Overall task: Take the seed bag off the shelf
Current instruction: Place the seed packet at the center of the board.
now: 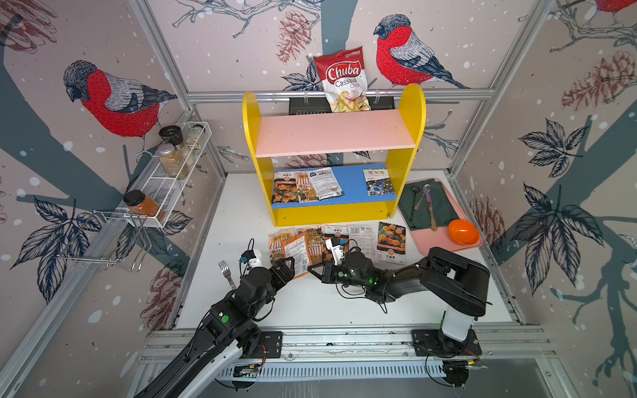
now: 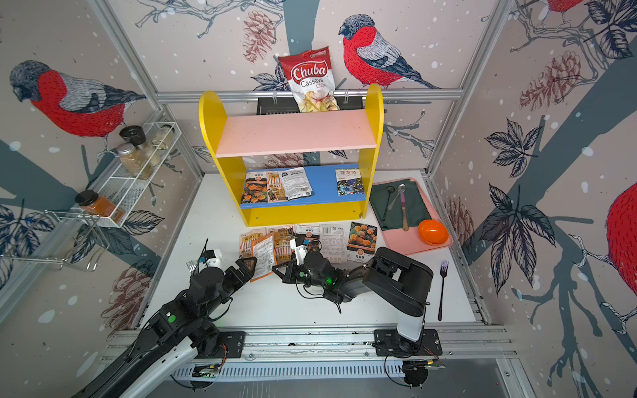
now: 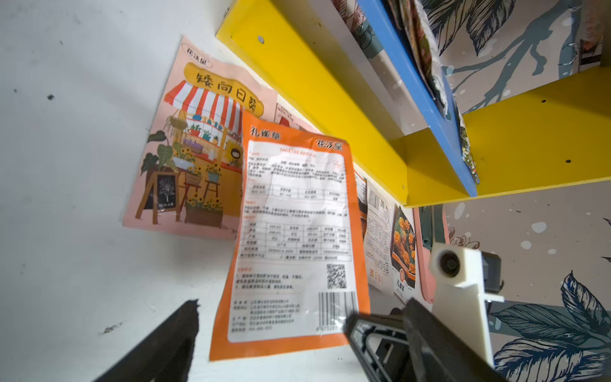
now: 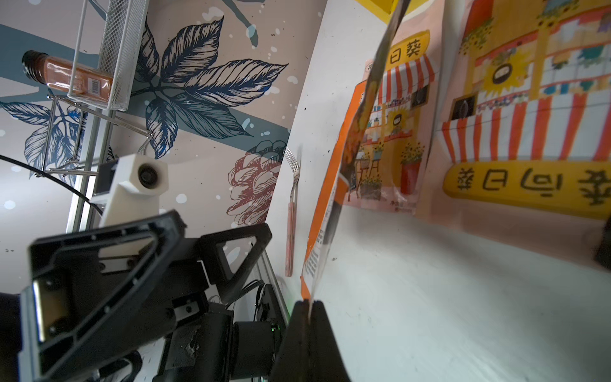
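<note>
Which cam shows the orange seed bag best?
Left wrist: the orange seed bag fills the frame face-on, its printed label towards the camera. The right wrist view shows it only edge-on, its edge pinched in the shut right gripper. In both top views it is small and its print is unreadable.

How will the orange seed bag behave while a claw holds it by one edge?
Probably floppy: the orange seed bag curves along its length from the right claw, which pinches one edge. Likely very light, since that small pinch seems to carry it. Its glossy film shows glare, so it may slip.
</note>
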Tool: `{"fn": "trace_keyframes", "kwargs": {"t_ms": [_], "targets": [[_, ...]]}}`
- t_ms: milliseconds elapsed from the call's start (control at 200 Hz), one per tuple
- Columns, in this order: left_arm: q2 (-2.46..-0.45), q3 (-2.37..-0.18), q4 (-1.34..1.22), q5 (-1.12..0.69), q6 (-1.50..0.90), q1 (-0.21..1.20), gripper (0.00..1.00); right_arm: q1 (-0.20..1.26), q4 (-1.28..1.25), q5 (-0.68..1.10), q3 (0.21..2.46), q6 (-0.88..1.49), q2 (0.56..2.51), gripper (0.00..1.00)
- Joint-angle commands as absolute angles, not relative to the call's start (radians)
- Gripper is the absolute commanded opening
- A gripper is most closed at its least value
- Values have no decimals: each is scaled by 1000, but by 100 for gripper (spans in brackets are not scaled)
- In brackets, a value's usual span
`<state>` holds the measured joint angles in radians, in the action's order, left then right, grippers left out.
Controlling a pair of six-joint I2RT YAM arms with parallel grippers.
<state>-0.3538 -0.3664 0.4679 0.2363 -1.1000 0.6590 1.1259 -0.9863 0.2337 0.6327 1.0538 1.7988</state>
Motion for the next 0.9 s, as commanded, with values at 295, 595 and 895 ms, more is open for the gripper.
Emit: {"fn": "trace_keyframes", "kwargs": {"t_ms": [295,595,895], "targets": [[-469,-579,474,293,-908,607,96,1216,-1038,210,608,1080,1813,0],[-535,-706,487,172,-774,449,96,1327,-1088,85,637,1112,1865,0],[-517,-675,460,141,-788,437,96,1370,-1112,5,622,1145,1887,0]]}}
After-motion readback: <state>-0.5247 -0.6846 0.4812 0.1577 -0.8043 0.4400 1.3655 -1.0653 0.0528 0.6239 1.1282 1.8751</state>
